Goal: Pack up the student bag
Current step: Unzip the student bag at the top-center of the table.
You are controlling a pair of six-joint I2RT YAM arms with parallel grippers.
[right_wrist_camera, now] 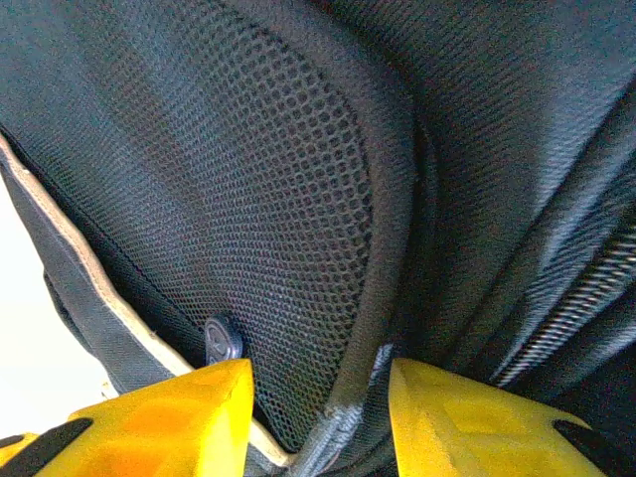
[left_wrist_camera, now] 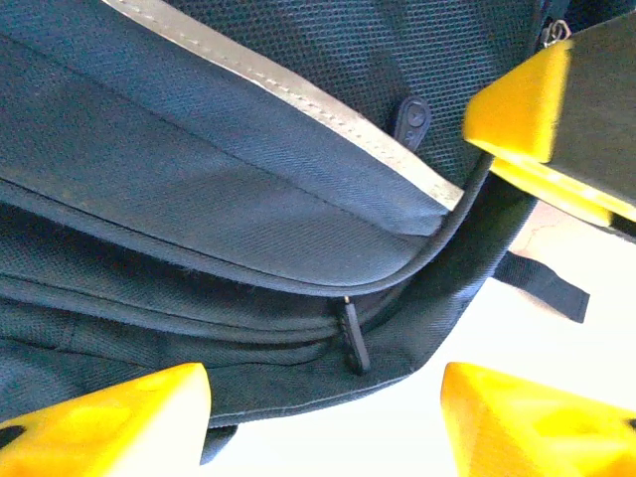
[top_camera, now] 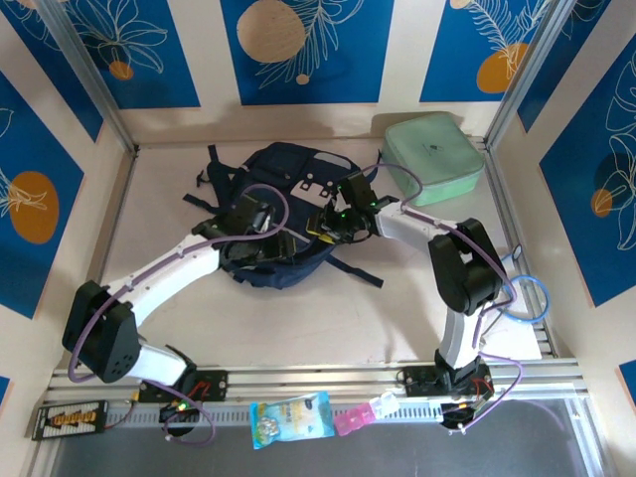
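Student bag (top_camera: 298,164), a dark navy backpack, lies flat on the pale table (top_camera: 328,318) in the upper middle of the top view. Its straps (top_camera: 356,270) trail off its left and lower right edges, and both arms reach over it. The left gripper (top_camera: 254,221) hovers over the bag's lower left part. In the left wrist view its yellow fingers (left_wrist_camera: 109,422) stand wide apart, released. A zip pull (left_wrist_camera: 353,338) lies on the seam beyond the gap, and a pale stripe (left_wrist_camera: 298,99) crosses the upper frame. The right gripper (top_camera: 331,221) sits at the bag's right side. Its fingertips (right_wrist_camera: 169,422) straddle the piped edge of a mesh panel (right_wrist_camera: 258,199), though I cannot tell whether they clamp it. A mint green zip case (top_camera: 432,159) rests at upper right, apart from the bag.
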